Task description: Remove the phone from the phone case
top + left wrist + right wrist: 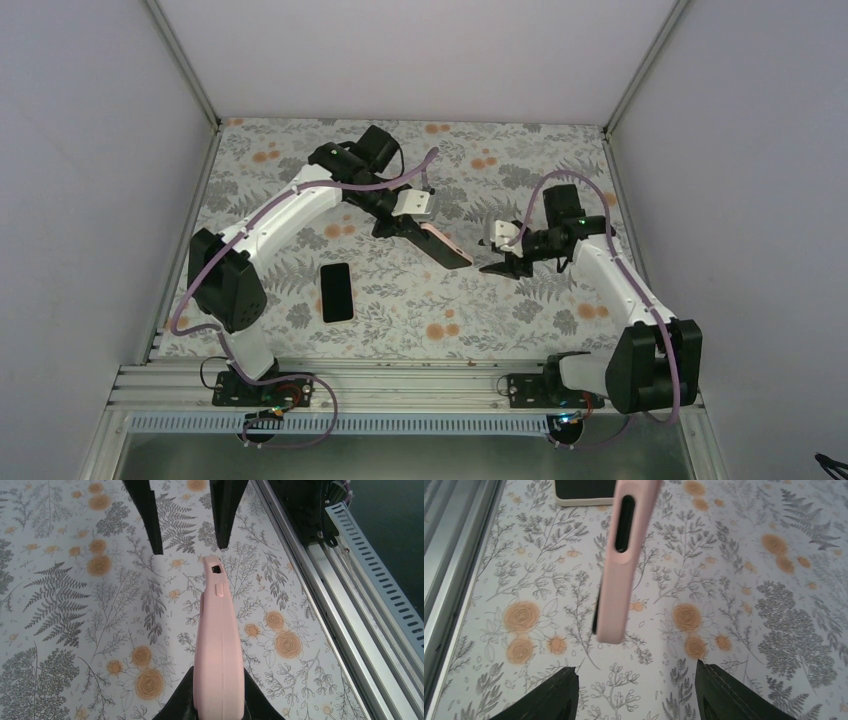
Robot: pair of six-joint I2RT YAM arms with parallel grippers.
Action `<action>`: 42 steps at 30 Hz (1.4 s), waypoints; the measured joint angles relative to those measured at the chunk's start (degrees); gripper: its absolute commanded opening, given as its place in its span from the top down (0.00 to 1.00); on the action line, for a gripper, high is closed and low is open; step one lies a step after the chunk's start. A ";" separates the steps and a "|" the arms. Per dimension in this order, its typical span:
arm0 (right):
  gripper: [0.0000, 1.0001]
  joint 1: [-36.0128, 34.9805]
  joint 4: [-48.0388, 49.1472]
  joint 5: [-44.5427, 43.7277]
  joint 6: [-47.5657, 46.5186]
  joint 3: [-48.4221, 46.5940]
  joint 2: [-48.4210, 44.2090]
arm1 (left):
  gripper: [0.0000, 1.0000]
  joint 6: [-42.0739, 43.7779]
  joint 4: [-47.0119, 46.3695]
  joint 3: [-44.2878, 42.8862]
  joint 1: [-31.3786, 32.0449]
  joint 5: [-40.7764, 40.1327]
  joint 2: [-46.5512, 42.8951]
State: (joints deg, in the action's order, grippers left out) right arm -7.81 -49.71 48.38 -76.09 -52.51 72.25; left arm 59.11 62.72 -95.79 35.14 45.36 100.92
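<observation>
My left gripper is shut on a pink phone case and holds it above the table, its free end pointing right. In the left wrist view the case stands edge-on between my jaws. A thin dark edge shows along one side of the case; I cannot tell if a phone sits inside. A black phone lies flat on the floral table, left of centre, and also shows in the right wrist view. My right gripper is open and empty, just short of the case's free end.
The table has a floral cover. An aluminium rail runs along the near edge and shows in both wrist views. White enclosure walls stand on the left, right and back.
</observation>
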 measured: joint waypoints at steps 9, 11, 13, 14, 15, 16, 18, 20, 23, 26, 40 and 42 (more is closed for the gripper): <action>0.40 -0.20 3.82 1.81 3.17 0.00 0.85 | 0.94 -0.22 -0.11 0.00 0.00 0.11 0.00; 0.40 -0.55 3.87 2.10 3.52 0.00 0.90 | 0.94 -0.24 -0.26 0.00 0.00 0.11 0.00; 0.40 -0.96 3.93 2.38 3.89 -0.02 0.90 | 0.94 -0.26 -0.39 0.00 0.00 0.11 0.00; 0.40 -1.20 3.93 2.49 4.09 -0.02 0.90 | 0.94 -0.31 -0.48 0.00 0.00 0.11 0.00; 0.40 -1.29 3.91 2.64 4.33 -0.04 0.90 | 0.94 -0.37 -0.50 0.00 0.00 0.13 0.00; 0.41 -1.53 3.98 2.86 4.46 -0.11 0.90 | 0.94 -0.46 -0.50 0.00 0.00 0.13 0.00; 0.41 -1.64 4.22 3.21 4.87 -0.17 0.90 | 0.94 -0.57 -0.52 0.00 0.00 0.13 0.00; 0.41 -1.86 4.81 3.34 5.33 -0.17 0.92 | 0.94 -0.66 -0.50 0.00 0.00 0.15 0.00; 0.41 -1.92 5.81 3.37 6.08 -0.17 0.96 | 0.94 -0.66 -0.50 0.00 0.00 0.15 0.00; 0.42 -1.92 6.69 3.37 6.84 -0.17 1.09 | 0.94 -0.66 -0.52 0.00 0.02 0.13 0.00; 0.44 -1.99 10.25 1.20 10.64 -0.22 1.73 | 0.94 -0.90 -1.33 0.00 0.00 -1.38 0.00; 0.45 -2.34 11.28 0.50 11.65 -0.22 1.73 | 0.94 -1.07 -1.40 0.00 0.00 -1.51 0.00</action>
State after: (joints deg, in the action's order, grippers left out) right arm -10.15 -38.44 48.88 -64.45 -52.73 73.97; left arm 58.04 61.32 -95.79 35.14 43.86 100.92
